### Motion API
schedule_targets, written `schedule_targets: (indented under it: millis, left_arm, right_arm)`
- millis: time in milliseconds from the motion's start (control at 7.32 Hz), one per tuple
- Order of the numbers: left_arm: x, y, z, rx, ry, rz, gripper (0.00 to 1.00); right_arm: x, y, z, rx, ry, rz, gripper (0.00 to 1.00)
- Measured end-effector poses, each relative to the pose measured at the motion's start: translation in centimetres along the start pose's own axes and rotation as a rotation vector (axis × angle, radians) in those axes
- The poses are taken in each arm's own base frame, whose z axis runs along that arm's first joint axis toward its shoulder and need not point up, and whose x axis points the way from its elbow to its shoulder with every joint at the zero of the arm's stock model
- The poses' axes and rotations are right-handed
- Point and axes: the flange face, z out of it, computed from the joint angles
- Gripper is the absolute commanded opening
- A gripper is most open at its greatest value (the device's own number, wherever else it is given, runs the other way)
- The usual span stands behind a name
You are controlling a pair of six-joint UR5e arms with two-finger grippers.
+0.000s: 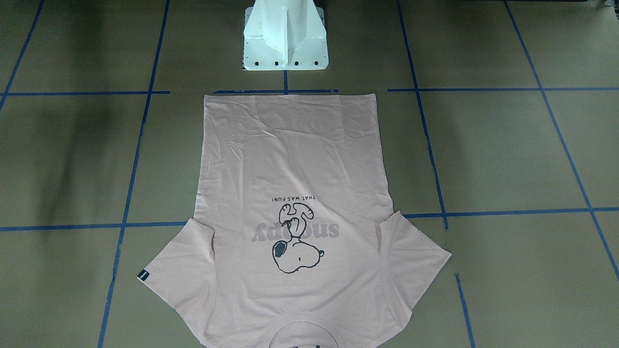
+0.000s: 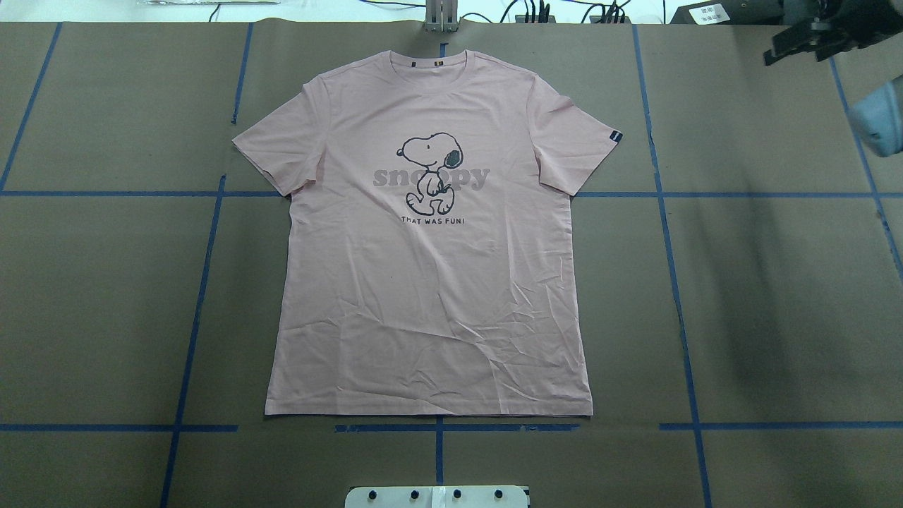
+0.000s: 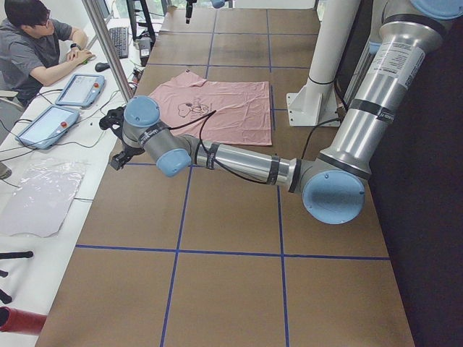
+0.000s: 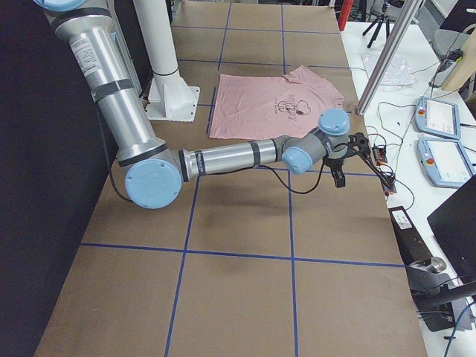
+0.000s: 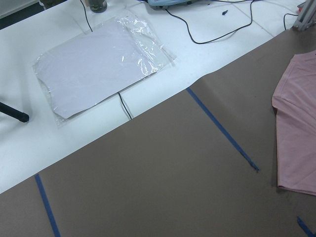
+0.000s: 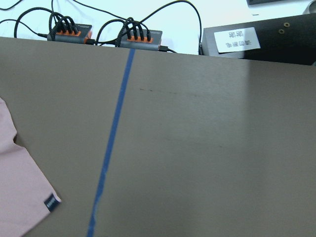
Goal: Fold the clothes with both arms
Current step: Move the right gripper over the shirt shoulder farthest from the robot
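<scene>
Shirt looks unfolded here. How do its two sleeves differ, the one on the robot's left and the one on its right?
The right-side sleeve carries a small dark tag at its hem; the left-side sleeve shows none. The left-side sleeve's tip reaches the line of a blue tape stripe; the right-side sleeve's tip stops short of its nearest stripe. Both are short, pale pink and spread flat on the table.

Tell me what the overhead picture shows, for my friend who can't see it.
A pink T-shirt lies flat, Snoopy print up, collar at the far edge, on a brown table with blue tape lines. The right pincer pokes in at the top right corner, clear of the shirt.
</scene>
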Motion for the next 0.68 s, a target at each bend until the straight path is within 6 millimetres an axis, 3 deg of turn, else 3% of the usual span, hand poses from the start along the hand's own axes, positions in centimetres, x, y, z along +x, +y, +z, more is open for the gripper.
schedule_targets:
  millis: [273,410,683]
  left_arm:
    - [2.3,0.4,2.1,0.001,0.037,0.017,1.00]
    - [2.9,0.6,2.9,-0.005,0.048,0.022,1.00]
    - [3.3,0.7,3.3,-0.009,0.055,0.027,1.00]
  right_arm:
    - [-9.6,-0.4,4.0,0.040,0.031,0.090,0.81]
    - [-12.9,0.3,5.9,0.060,0.040,0.131,0.76]
    - [-16.0,3.1,11.4,0.108,0.040,0.173,0.68]
